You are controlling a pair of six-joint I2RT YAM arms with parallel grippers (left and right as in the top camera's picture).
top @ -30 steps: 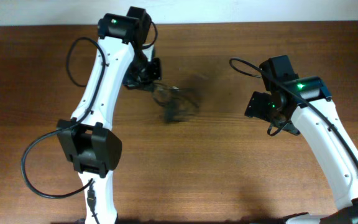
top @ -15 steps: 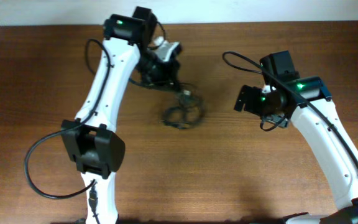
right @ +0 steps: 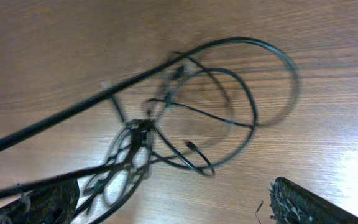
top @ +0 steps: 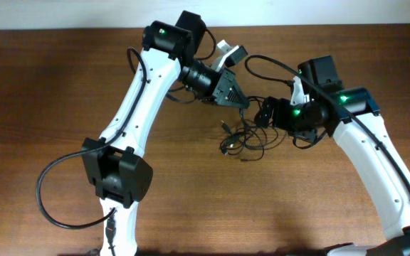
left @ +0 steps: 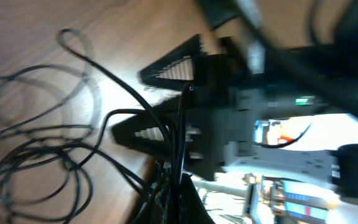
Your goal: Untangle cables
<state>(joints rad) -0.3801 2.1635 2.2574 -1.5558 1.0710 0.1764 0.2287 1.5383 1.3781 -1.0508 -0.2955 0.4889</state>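
Where the overhead view takes in the whole scene, a dark brown wood-grain table (top: 48,85) fills nearly all of it, with only a thin strip of white wall (top: 297,13) along the far edge. Light glares pale on the boards in both wrist views. The cables (top: 244,139) hang in a loose tangle of thin black loops above the middle of the table, between the two grippers. Several strands rise from the tangle to the left gripper (top: 240,102), whose jaws are pressed together on them. In the left wrist view those strands gather into a bundle at the bottom edge, where that gripper's own tips just show, closed on them. The right gripper (top: 264,115) hangs just beside the tangle with its jaws spread wide, clamping nothing. Seen from the left wrist, its two ribbed black fingers (left: 166,62) stand apart with a strand crossing the gap; whether the strand touches them I cannot tell. From the right wrist only the finger ends show at the two bottom corners, with the cables looping in the air between them and one knotted cluster running close along the left-hand one. The room behind the right gripper in the left wrist view is a bright blur, and the connector tips are too small to pick out.
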